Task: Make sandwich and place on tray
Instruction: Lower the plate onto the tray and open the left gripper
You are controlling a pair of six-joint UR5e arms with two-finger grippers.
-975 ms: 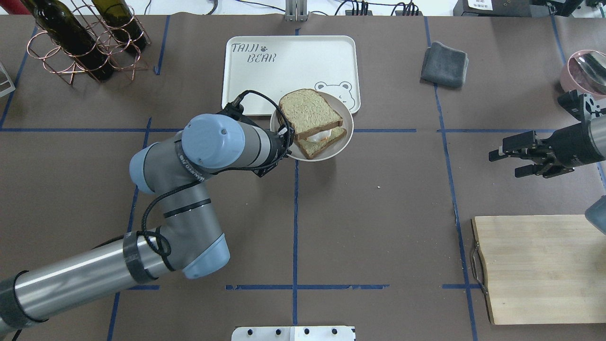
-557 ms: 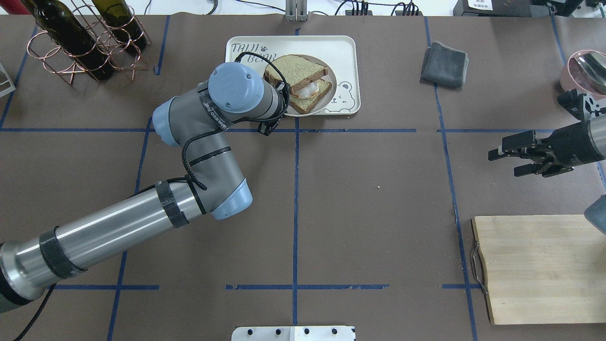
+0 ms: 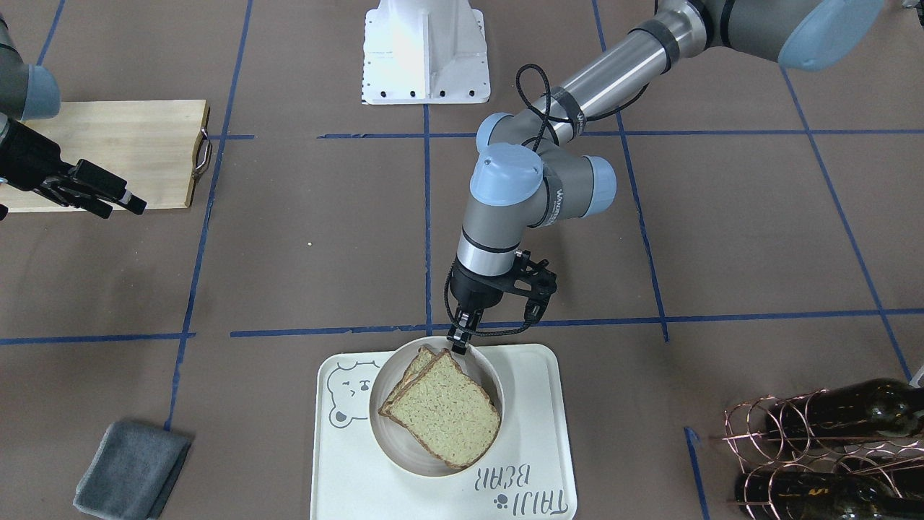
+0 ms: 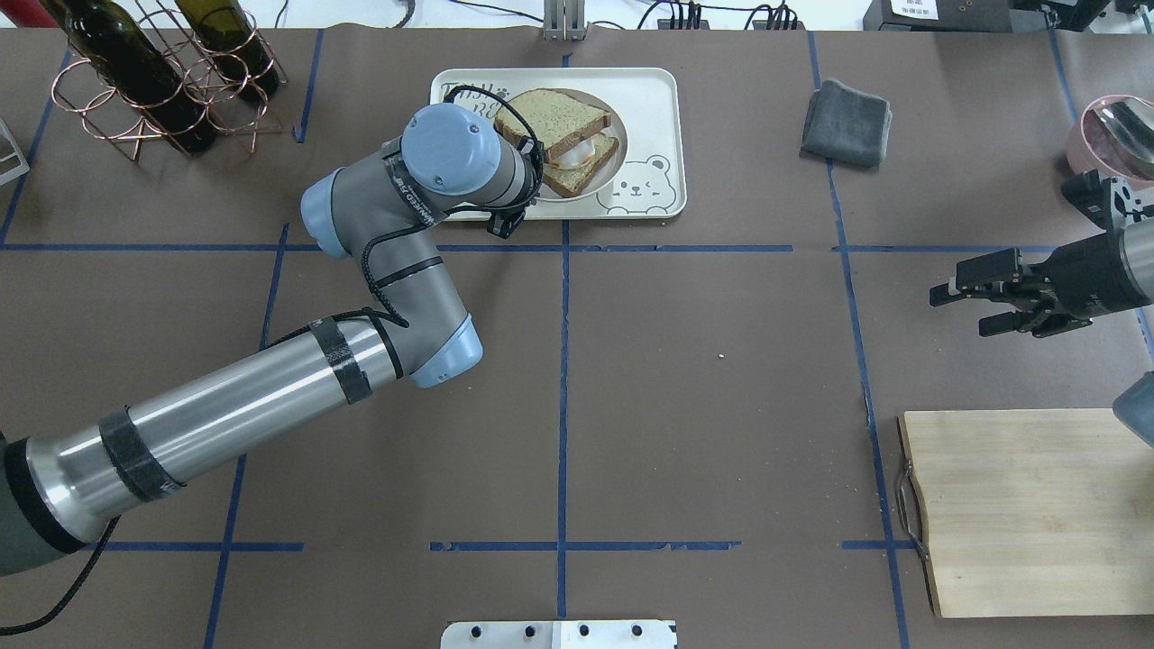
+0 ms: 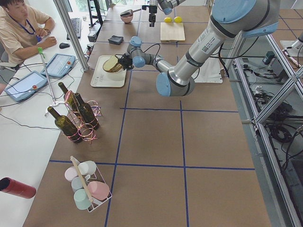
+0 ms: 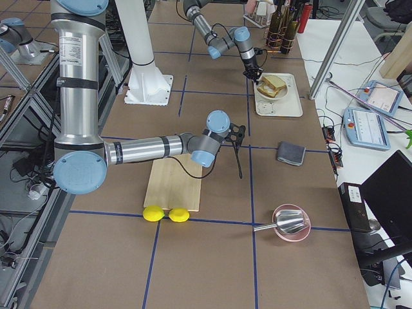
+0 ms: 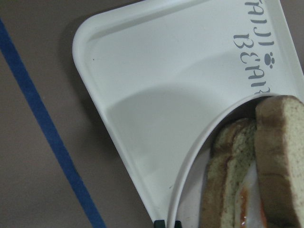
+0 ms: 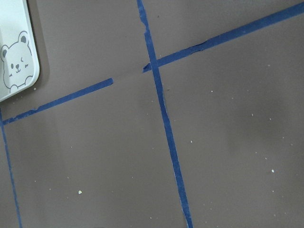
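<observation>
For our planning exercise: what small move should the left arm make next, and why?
Probably open the gripper to release the plate: the left gripper grips its rim, and the plate already sits on the tray.

Grey "TAIJI BEAR" with a paw print stands on the tray, in the corner diagonally opposite its bear face. Lettering on the left arm is unreadable.

The tray is smooth matt plastic, the bread of the sandwich rough and grainy. The table cover is matt brown paper, the cutting board pale wood.
</observation>
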